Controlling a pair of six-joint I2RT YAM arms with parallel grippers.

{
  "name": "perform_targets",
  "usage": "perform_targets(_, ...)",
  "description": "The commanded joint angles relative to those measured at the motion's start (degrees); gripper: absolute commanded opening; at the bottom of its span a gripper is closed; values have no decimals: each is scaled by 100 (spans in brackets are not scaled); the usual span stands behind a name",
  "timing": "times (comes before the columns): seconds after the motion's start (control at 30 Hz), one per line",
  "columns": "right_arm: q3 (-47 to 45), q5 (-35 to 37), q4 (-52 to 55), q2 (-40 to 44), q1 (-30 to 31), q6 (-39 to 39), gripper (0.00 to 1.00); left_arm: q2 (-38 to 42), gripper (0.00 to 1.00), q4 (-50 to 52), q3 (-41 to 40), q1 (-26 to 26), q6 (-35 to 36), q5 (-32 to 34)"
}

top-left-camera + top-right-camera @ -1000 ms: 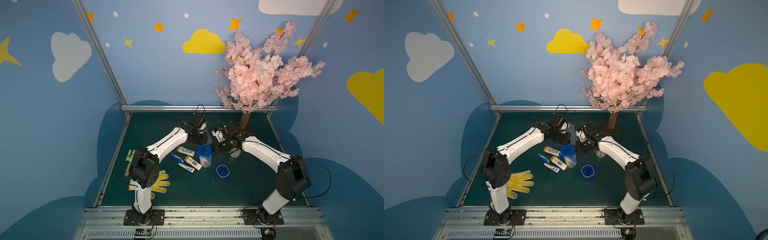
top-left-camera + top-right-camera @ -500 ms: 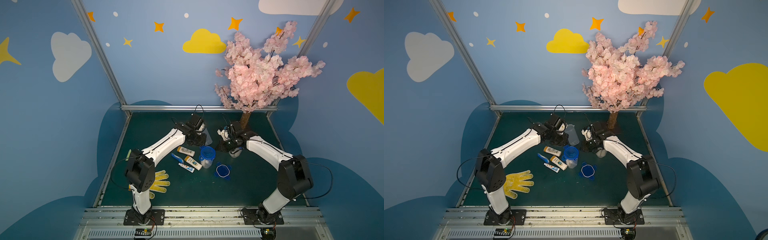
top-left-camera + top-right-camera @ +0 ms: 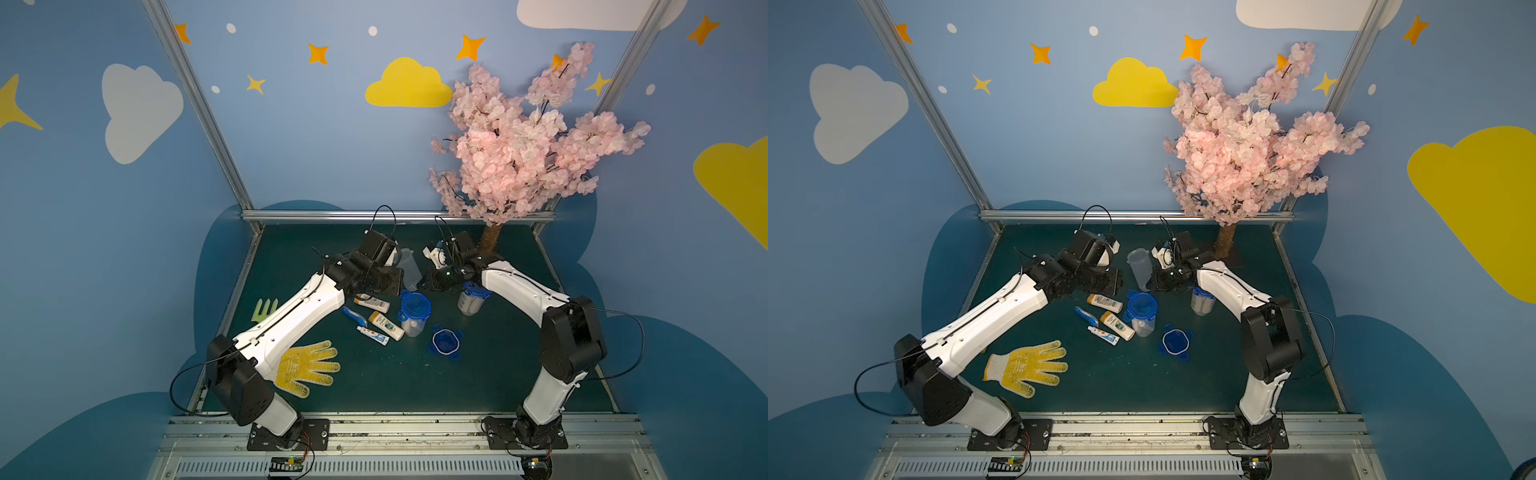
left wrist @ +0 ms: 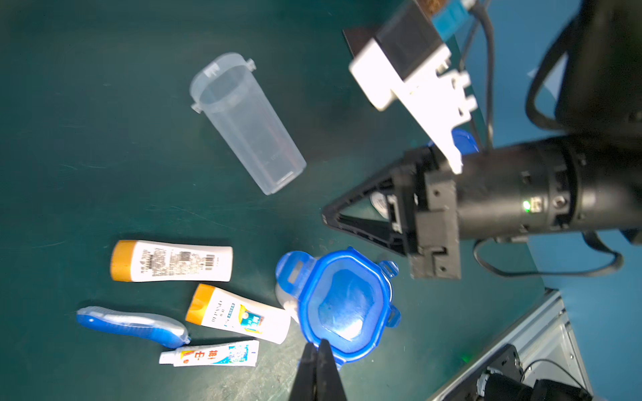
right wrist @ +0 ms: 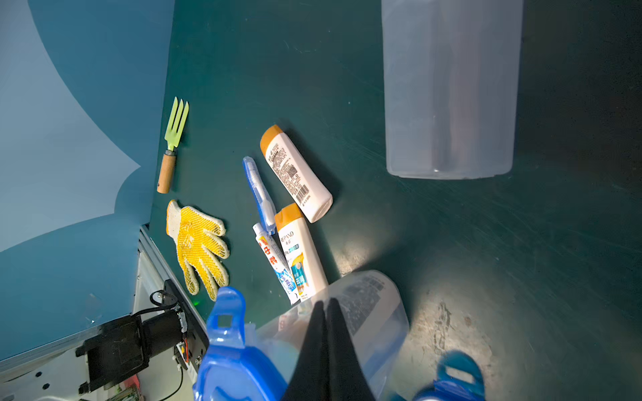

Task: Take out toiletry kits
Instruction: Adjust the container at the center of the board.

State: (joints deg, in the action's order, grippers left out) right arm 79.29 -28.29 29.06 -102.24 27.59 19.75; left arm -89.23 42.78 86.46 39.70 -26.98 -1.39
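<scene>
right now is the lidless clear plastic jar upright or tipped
Tipped: the lidless clear plastic jar lies flat on its side, its empty inside visible.

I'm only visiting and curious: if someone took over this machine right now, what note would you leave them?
Left end effector: shut, empty. Right end effector: shut, empty.
Done: one clear jar lies empty on its side; a loose blue lid sits on the mat. One kit is out: barcode-up bottle, logo-up bottle, toothbrush, toothpaste tube.
Left: centre jar and the jar by the right arm have lids on, white items inside. Open and empty both.
</scene>
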Motion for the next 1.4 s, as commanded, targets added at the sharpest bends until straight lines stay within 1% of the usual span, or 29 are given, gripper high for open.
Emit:
perform_targets(0.0, -46, 242, 214, 166, -125, -15, 0, -217, 3, 17, 81, 198, 79, -142)
perform_targets(0.17, -598, 850, 600, 828, -185, -272, 0, -452, 2, -84, 135, 222, 98, -219)
perform_targets(0.3, -1092, 1216, 956, 1395, 9, -393, 0, -538, 2, -178, 126, 200, 104, -224)
perform_targets(0.4, -1430, 1294, 951, 1738, 219, -319, 0, -552, 2, -222, 122, 152, 93, -239)
perform_targets(0.47, -1488, 1237, 905, 1806, 337, -251, 0, -560, 3, -253, 102, 127, 75, -248)
perform_targets(0.57, -1334, 1133, 788, 1633, 432, -223, 0, -575, 2, -268, 101, 91, 47, -280)
perform_targets(0.67, -1029, 1019, 739, 1289, 439, -222, 0, -618, 2, -271, 102, 95, 38, -383)
perform_targets(0.87, -458, 796, 581, 716, 437, -208, 0, -631, 2, -248, 66, 94, 62, -384)
perform_targets(1.1, 108, 729, 565, 177, 422, -280, 0, -720, 2, -312, 72, 107, 53, -576)
perform_targets(1.23, 270, 758, 527, 46, 339, -324, 0, -861, 2, -347, 92, 165, 25, -681)
perform_targets(1.37, 280, 400, 298, 50, 113, -284, 0, -1061, 2, -316, 229, 204, 25, -758)
